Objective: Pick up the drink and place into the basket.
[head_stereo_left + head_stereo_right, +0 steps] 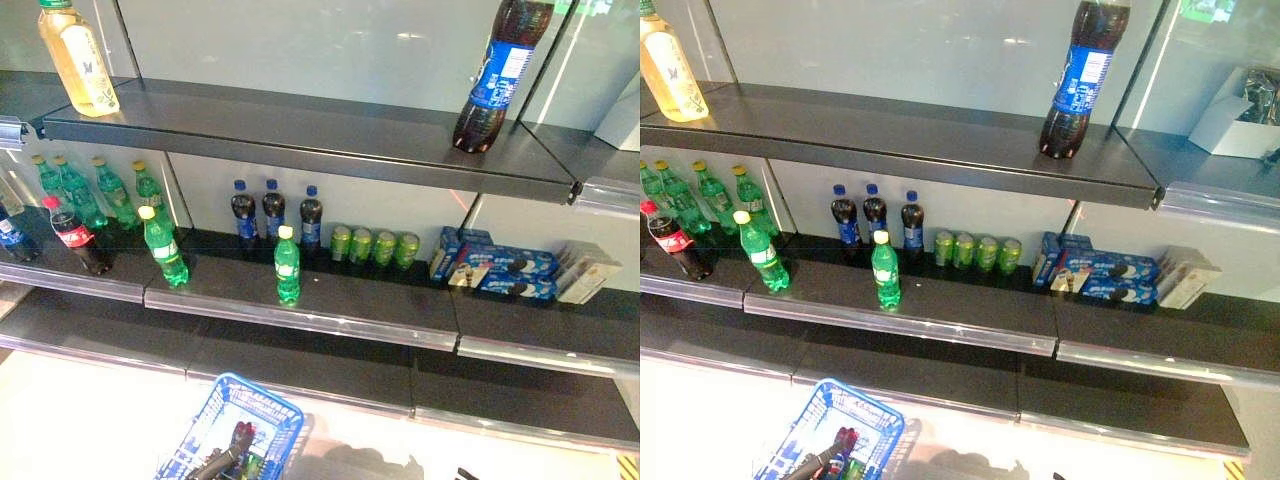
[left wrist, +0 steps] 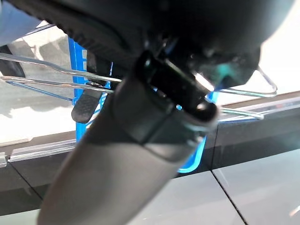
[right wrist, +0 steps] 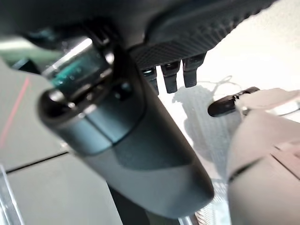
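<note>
Drinks stand on the shelves. A green bottle [image 1: 287,265] is alone at the front of the middle shelf, and another green bottle [image 1: 163,248] and a red-labelled cola [image 1: 78,235] stand to its left. The blue wire basket [image 1: 270,405] hangs low in front of the shelves with a few bottles [image 1: 243,435] inside. My left hand [image 2: 140,140] is at the basket, whose wire handle [image 2: 47,61] runs into it. My right hand [image 3: 140,154] hangs low to the right, relaxed and holding nothing.
The top shelf carries a large blue-labelled cola bottle [image 1: 497,75] and a yellow tea bottle [image 1: 78,60]. The middle shelf also has three dark bottles [image 1: 272,210], green cans [image 1: 375,245], blue biscuit boxes [image 1: 500,270] and several green bottles [image 1: 95,190] at the back left.
</note>
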